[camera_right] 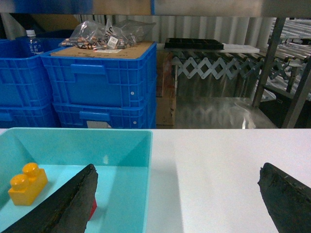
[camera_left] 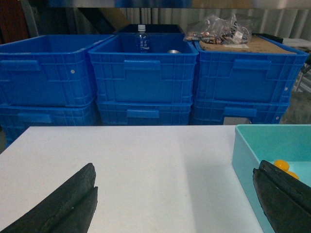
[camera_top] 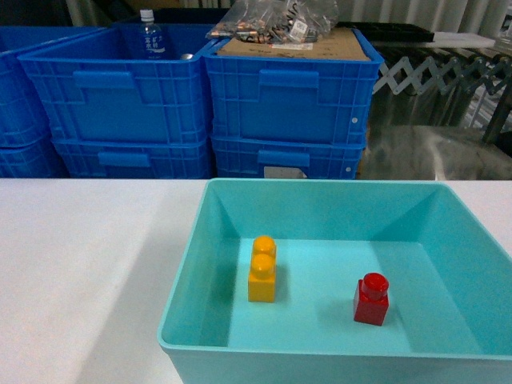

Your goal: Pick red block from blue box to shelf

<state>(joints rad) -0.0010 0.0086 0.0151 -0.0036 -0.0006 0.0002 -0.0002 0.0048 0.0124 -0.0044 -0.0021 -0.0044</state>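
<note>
The red block stands upright on the floor of the blue box, right of centre. In the right wrist view only a sliver of the red block shows behind my left fingertip. My right gripper is open, raised over the box's right wall and the white table. To the left of the box, my left gripper is also open above bare table. Behind the table lies the steel shelf. Neither gripper appears in the head view.
An orange-yellow two-stud brick stands in the box, left of the red block. Dark blue crates are stacked behind the table, one holding a water bottle, another topped with cardboard and plastic bags. The white table spreads left of the box.
</note>
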